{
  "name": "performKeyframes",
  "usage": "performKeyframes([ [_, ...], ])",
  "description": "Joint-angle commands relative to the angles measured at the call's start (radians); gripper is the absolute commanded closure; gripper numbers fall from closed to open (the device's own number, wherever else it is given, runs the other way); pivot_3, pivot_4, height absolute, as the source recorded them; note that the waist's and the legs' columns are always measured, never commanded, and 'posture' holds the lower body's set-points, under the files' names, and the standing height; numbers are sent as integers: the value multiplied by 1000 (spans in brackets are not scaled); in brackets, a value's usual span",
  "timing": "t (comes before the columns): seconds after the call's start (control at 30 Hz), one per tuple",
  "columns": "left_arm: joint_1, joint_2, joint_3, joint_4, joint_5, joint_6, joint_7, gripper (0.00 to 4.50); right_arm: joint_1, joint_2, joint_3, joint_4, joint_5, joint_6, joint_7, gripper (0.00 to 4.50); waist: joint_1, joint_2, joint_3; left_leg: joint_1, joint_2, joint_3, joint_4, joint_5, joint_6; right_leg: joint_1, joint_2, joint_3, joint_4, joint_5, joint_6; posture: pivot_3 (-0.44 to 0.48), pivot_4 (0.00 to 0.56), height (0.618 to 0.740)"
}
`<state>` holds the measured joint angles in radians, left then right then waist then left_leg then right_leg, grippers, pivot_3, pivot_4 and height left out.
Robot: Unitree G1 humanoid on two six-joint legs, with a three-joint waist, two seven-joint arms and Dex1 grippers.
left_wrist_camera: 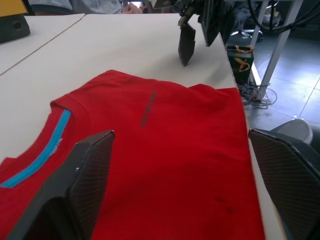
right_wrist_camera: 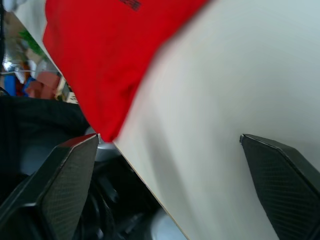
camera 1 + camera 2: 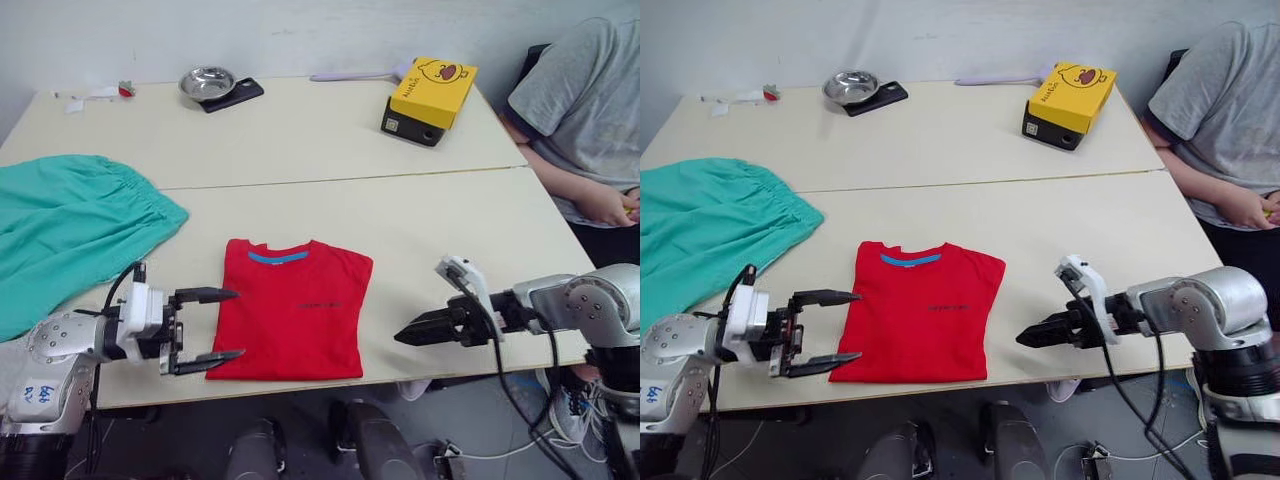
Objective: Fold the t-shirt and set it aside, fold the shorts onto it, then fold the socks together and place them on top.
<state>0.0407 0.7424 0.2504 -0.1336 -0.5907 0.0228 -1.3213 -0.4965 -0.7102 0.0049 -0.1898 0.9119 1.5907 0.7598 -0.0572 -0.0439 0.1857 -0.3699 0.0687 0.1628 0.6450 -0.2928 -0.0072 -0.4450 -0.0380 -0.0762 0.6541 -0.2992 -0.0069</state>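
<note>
Nearby, folded t-shirt (image 3: 297,310) between open left gripper (image 3: 208,327) and right gripper (image 3: 418,333).

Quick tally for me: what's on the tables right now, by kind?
Garments: 2, the red t-shirt and teal shorts
Boxes: 1, yellow box
Bowls: 1, metal bowl
Flat dark slab under the bowl: 1
Total: 5

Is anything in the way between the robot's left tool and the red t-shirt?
No, nothing visible is. The left tool is open right over the t-shirt's left edge, with nothing between them. The shorts lie farther off to the left.
</note>
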Motion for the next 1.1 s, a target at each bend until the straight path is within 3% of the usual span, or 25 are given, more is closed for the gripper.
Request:
performKeyframes([
  [0.03, 22, -9, 57, -19, -69, 11, -6, 63, 14, 121, 32, 15, 46, 24, -130, 0, -2, -3, -2, 0, 1, 0, 0, 0, 0, 0, 0, 0, 0, 0, 0, 0, 150, 740],
  [0.2, 32, -26, 64, -55, -91, 26, 9, 63, -25, 306, 46, 61, 50, 24, -297, 0, -10, -6, -4, 1, 2, 0, -1, 0, -2, 0, 2, 0, 0, 0, 0, 0, 150, 740],
  [0.3, 32, -29, 64, -72, -100, 39, 13, 63, -45, 363, 58, 89, 54, 24, -354, 0, -17, -5, -4, 1, 3, 0, -2, 1, -4, 0, 2, 0, 0, 0, 0, 0, 150, 740],
  [0.4, 40, -28, 66, -83, -105, 50, 16, 0, -62, 390, 83, 113, 52, 24, -385, 513, -29, -6, -5, 1, 3, 0, -3, 2, -5, 0, 2, 0, 0, 0, 0, 0, 150, 740],
  [0.47, 47, -30, 71, -84, -100, 48, 19, 0, -67, 399, 87, 116, 39, 24, -400, 1333, -29, -6, -5, 2, 3, 1, -6, 2, -6, 0, 2, 1, 0, 0, 0, 0, 150, 740],
  [0.63, 67, -41, 74, -88, -88, 31, 34, 0, -79, 422, 42, 135, -5, 24, -436, 2654, -30, -6, -5, 4, 3, 0, -14, 5, -10, -1, 5, 1, -1, -1, -2, 0, 150, 740],
  [0.8, 71, -44, 65, -88, -88, 34, 35, 0, -88, 381, -17, 138, -3, 24, -441, 4434, -26, -6, -5, 3, 4, -1, -14, 6, -11, -2, 7, 1, -1, -1, -3, 0, 150, 740],
  [1.1, 57, -58, 59, -76, -88, 33, 42, 0, -29, 66, -138, 40, 7, -15, -337, 4477, 14, -1, -3, -2, -5, 0, -14, 4, 1, -1, -3, 1, -11, 2, 3, 0, 150, 740],
])
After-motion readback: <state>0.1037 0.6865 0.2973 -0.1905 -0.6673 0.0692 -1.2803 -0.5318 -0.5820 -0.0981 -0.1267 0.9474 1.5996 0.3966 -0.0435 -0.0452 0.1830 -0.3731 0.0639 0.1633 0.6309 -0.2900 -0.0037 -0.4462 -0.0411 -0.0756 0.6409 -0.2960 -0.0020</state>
